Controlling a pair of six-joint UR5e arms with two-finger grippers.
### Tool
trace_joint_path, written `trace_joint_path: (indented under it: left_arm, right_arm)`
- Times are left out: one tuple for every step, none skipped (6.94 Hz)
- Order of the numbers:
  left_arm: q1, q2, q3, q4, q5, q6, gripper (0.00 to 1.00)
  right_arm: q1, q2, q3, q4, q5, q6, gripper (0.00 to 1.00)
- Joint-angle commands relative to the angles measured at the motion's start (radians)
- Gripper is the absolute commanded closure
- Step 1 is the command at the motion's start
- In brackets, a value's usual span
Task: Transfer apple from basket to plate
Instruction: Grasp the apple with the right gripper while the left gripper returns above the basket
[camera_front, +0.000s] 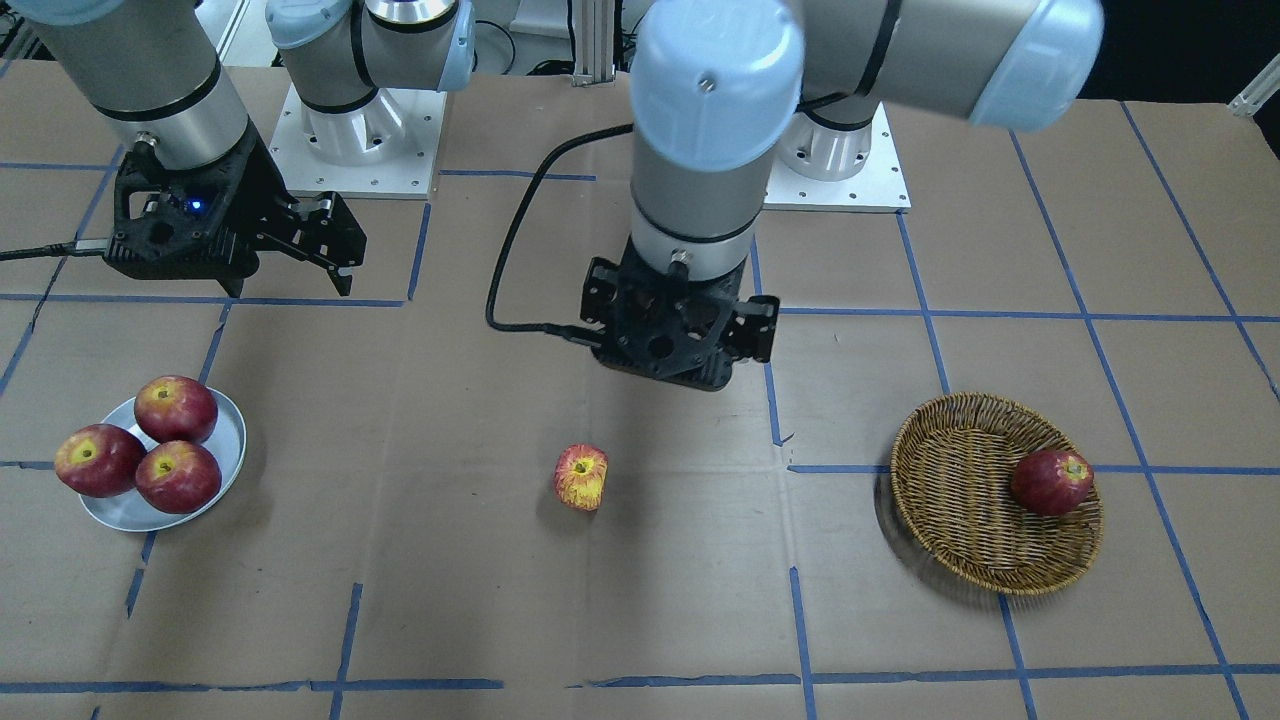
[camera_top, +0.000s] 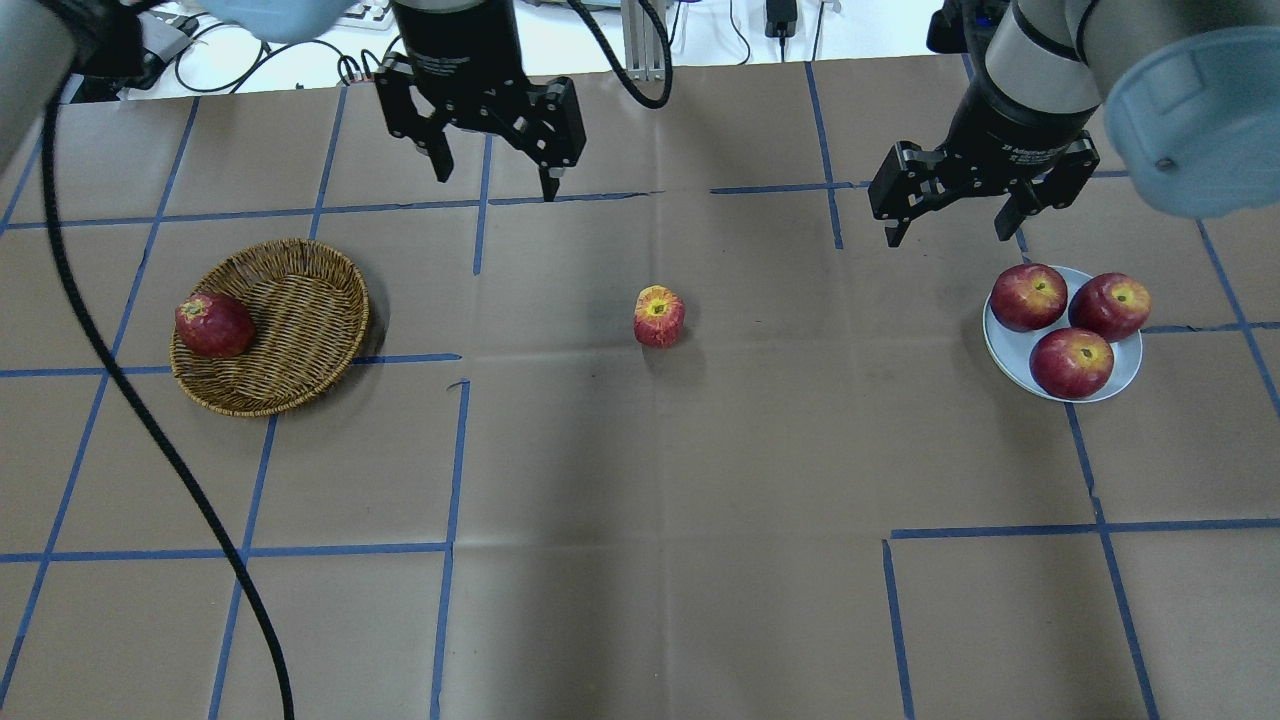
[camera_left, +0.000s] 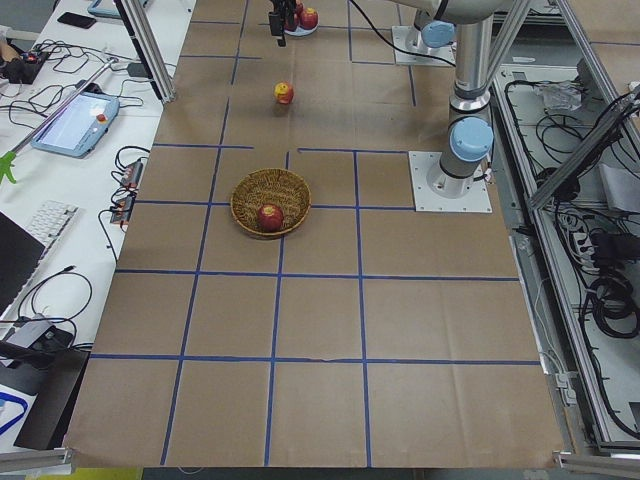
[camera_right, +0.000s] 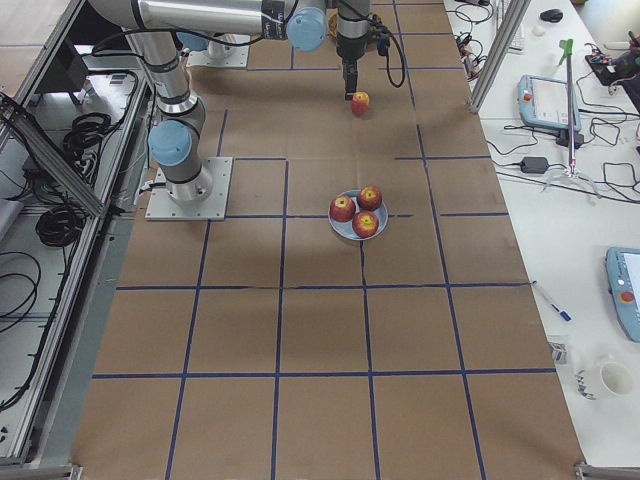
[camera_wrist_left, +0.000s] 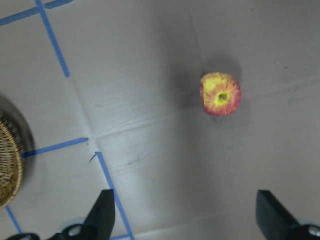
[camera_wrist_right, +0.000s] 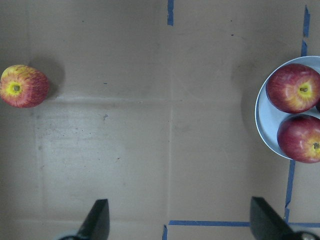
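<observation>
The pale red-and-yellow apple (camera_top: 659, 316) lies on the brown table, midway between basket and plate; it also shows in the left wrist view (camera_wrist_left: 220, 94) and the right wrist view (camera_wrist_right: 23, 86). The wicker basket (camera_top: 300, 300) stands on the left with one dark red apple (camera_top: 213, 325) in it. The silvery plate (camera_top: 1008, 350) on the right holds three dark red apples (camera_top: 1070, 361). My left gripper (camera_top: 495, 180) hangs open and empty above the table, behind and left of the pale apple. My right gripper (camera_top: 945, 228) is open and empty, just behind the plate's left side.
Blue tape lines (camera_top: 455, 450) divide the brown cardboard table cover. A black cable (camera_top: 150, 420) runs across the left side near the basket. The arm bases (camera_front: 350, 140) stand at the robot's edge of the table.
</observation>
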Motion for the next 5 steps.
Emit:
trace_joint_path:
  left_arm:
    - [0.067,0.121,-0.050,-0.099,-0.007,0.096,0.01]
    - [0.069,0.187,-0.146,-0.079,-0.005,0.087,0.01]
    - [0.078,0.219,-0.229,0.006,-0.001,0.101,0.01]
    - [0.078,0.247,-0.277,0.053,-0.001,0.099,0.01]
    - [0.081,0.279,-0.315,0.053,-0.001,0.102,0.01]
  right_arm:
    - [0.011,0.013,0.000,-0.019,0.003,0.014,0.00]
    - [0.034,0.039,0.000,-0.051,0.004,0.092,0.00]
    - [0.112,0.076,0.000,-0.107,0.001,0.161,0.00]
    - [0.192,0.125,0.000,-0.160,-0.005,0.229,0.00]
    - [0.246,0.176,0.001,-0.222,-0.003,0.317,0.00]
